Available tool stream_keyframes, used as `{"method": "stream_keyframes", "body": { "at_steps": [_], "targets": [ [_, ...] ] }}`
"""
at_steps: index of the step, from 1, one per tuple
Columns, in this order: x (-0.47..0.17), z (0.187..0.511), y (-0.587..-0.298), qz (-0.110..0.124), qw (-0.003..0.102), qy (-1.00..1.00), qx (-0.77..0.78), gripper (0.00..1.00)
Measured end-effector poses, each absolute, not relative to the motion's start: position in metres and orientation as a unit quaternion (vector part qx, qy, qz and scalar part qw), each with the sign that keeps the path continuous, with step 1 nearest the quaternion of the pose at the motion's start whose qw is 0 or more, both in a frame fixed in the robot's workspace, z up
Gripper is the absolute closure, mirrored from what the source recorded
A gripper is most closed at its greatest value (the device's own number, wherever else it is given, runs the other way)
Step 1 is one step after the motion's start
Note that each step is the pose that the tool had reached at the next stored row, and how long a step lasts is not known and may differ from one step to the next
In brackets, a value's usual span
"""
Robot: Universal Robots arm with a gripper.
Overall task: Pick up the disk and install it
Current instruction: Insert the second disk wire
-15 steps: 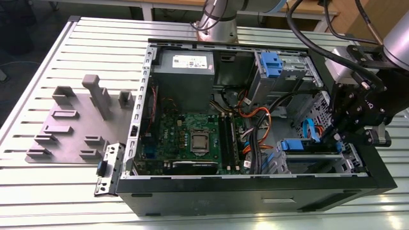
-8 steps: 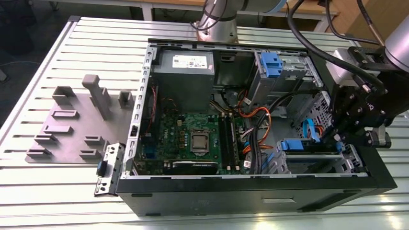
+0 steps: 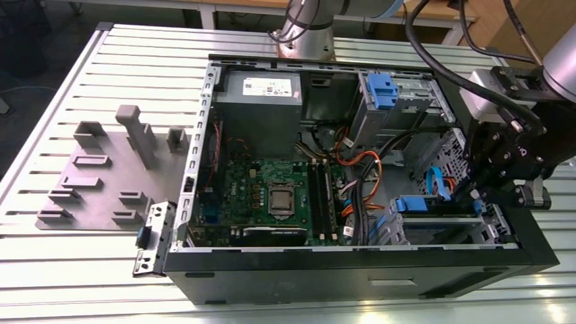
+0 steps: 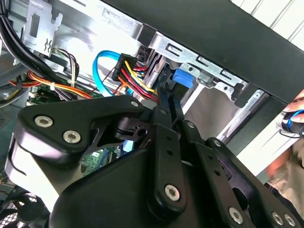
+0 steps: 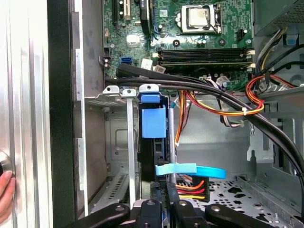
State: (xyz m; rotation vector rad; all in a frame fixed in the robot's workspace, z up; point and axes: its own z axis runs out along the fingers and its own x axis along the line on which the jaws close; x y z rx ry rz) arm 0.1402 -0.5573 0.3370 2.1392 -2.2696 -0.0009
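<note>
Slatted metal table [image 3: 108, 81] is seen carrying an open black computer case [image 3: 360, 270], laid on its side so the interior is reachable from above. A grey fixture plate [image 3: 99, 182] with upright blocks is set right beside the case, toward the exterior view's left. The green motherboard [image 3: 270, 196] is exposed mid-case; the grey power supply [image 3: 258, 91] is mounted at the far end.

The claw [image 3: 504, 192] is positioned over the drive cage [image 3: 441, 226] at the case's near corner. The disk [image 5: 153, 142] is seen edge-on in the cage slot, blue carrier tab uppermost, apparently partly seated. The claw is shut. A light-blue data cable [image 5: 190, 169] is looped just beside it.
</note>
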Motion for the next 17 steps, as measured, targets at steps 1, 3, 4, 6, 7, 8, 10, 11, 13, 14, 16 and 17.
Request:
{"method": "stream_keyframes", "body": {
  "at_steps": [1,3,4,6,7,8,10,11,13,14,16,17],
  "targets": [
    [0.1402,0.3369,-0.5574,0.000,0.011,-0.728,0.686,0.84],
    [0.1402,0.3363,-0.5577,0.000,0.011,-0.728,0.686,0.84],
    [0.1402,0.3363,-0.5577,0.000,0.011,-0.728,0.686,0.84],
    [0.1402,0.3362,-0.5577,0.000,0.011,-0.728,0.686,0.84],
    [0.1402,0.3360,-0.5577,0.000,0.011,-0.728,0.686,0.84],
    [0.1402,0.3356,-0.5576,0.000,0.011,-0.728,0.686,0.84],
    [0.1402,0.3351,-0.5577,0.000,0.011,-0.728,0.686,0.84],
    [0.1402,0.3349,-0.5577,0.000,0.011,-0.728,0.686,0.84],
    [0.1402,0.3343,-0.5577,0.000,0.011,-0.728,0.686,0.84],
    [0.1402,0.3340,-0.5577,0.000,0.011,-0.728,0.686,0.84],
    [0.1402,0.3336,-0.5577,0.000,0.011,-0.728,0.686,0.84],
    [0.1402,0.3336,-0.5577,0.000,0.011,-0.728,0.686,0.84]
  ]
}}
